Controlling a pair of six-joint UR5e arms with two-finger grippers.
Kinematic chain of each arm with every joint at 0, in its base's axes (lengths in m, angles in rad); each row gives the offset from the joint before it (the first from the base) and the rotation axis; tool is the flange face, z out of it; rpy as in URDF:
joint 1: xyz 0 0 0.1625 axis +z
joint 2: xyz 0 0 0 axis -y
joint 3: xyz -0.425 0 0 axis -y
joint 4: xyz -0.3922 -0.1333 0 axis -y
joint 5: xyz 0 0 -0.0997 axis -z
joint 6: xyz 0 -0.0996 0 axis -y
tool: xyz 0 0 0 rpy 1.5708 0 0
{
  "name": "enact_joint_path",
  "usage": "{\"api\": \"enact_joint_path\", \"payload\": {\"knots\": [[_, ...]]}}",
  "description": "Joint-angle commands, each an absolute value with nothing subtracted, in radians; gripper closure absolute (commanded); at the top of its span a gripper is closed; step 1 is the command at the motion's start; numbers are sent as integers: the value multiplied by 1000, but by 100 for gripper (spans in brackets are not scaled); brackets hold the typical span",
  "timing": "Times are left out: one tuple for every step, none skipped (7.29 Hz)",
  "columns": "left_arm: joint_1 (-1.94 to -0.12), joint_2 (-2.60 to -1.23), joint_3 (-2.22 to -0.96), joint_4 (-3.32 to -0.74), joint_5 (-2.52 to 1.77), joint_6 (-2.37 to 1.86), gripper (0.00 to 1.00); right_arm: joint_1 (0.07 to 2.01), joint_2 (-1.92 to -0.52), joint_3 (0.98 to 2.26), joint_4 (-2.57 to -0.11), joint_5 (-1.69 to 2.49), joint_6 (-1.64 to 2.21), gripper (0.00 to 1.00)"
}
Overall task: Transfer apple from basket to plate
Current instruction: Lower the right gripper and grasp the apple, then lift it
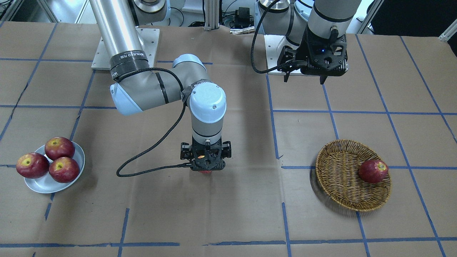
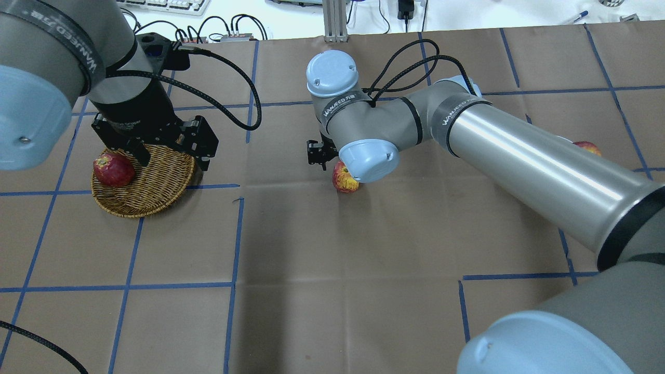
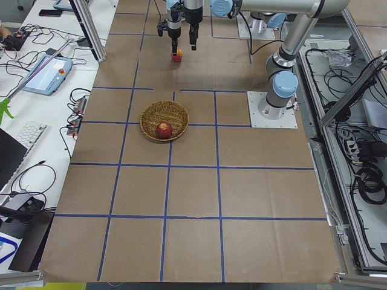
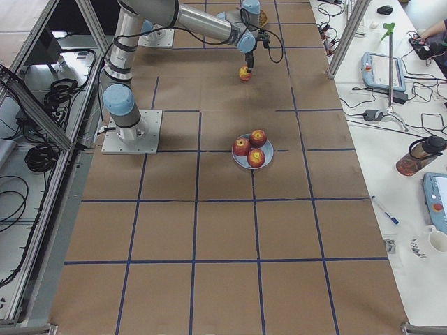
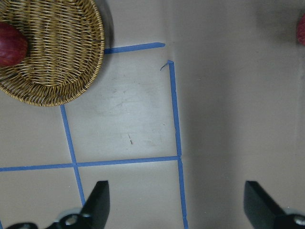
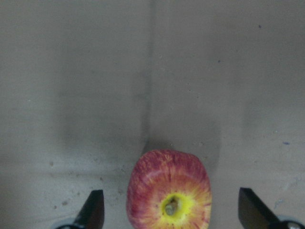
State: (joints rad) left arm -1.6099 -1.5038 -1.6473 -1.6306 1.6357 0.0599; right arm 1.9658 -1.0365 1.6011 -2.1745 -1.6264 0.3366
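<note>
At the middle of the desk (image 1: 232, 214), well apart from basket (image 1: 339, 189) and plate (image 1: 41, 184), the apple (image 6: 169, 191) sits stem hollow up between the right jaws, which are spread wide and clear of its skin on both sides. It looks firm, fairly heavy, smooth and waxy, likely to roll or bruise; best pinched gently across its widest belly. Left jaws hang spread and empty near the basket

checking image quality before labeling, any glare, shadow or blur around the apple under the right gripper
Right wrist view: the apple is sharp, with a soft shadow on the table beside it; overhead view: glare streaks the right arm.
</note>
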Motion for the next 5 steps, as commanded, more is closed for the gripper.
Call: {"api": "enact_joint_path", "payload": {"knots": [[-1611, -1502, -1649, -1631, 1637, 60, 1, 1963, -1011, 1650, -2268, -1628, 342, 1], [-1614, -1502, -1649, -1631, 1637, 60, 1, 1963, -1009, 1654, -2272, -1628, 347, 10], [-1614, -1503, -1649, -1632, 1637, 60, 1, 1967, -1009, 1654, -2270, -1628, 348, 17], [-1614, -1502, -1649, -1632, 1638, 61, 1, 1968, -1009, 1655, -2267, -1628, 348, 28], [-1614, -1502, -1649, -1632, 1638, 61, 1, 1968, -1012, 1654, -2264, -1628, 348, 38]]}}
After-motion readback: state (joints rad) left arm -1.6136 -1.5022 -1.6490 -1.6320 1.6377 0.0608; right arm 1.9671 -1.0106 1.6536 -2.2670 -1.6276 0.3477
